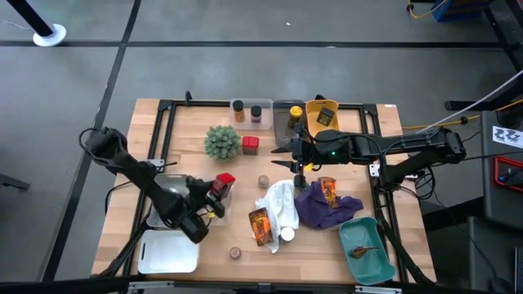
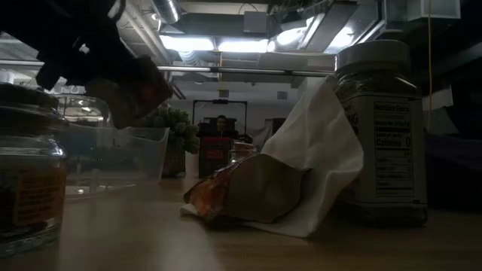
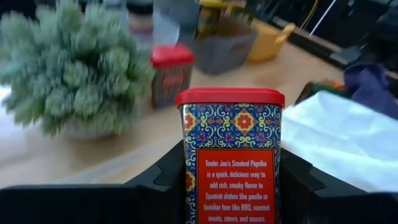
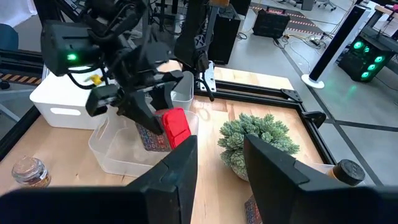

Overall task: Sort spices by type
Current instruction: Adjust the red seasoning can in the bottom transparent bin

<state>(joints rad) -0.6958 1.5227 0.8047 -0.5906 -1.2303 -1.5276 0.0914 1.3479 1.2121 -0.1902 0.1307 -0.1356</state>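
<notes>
A red-lidded patterned paprika tin (image 3: 231,155) is held by my left gripper (image 1: 214,191) at the table's left, above a clear tub (image 4: 121,149). My right gripper (image 4: 219,142) hovers open and empty at the table's middle (image 1: 282,157), facing the spiky plant (image 1: 222,142). A second red tin (image 1: 250,144) stands beside the plant. Two jars (image 1: 248,112) stand at the far edge. Foil packets (image 1: 260,224) (image 1: 328,189) lie by the white cloth (image 1: 279,204) and on the purple cloth (image 1: 327,211). My left gripper pinches the tin's two opposite sides (image 3: 186,186) between its fingers (image 3: 163,186), on the lower part of its body. The fingers come from the table's left, nearly level, and lie along the tin. The tin is lifted clear, its lid end (image 4: 177,126) pointing away from the gripper.
A grey bin (image 1: 288,117) and a yellow bin (image 1: 323,114) stand at the far edge, a teal tub (image 1: 368,249) near right, a white tub (image 1: 169,253) near left. Two small jars sit on the wood.
</notes>
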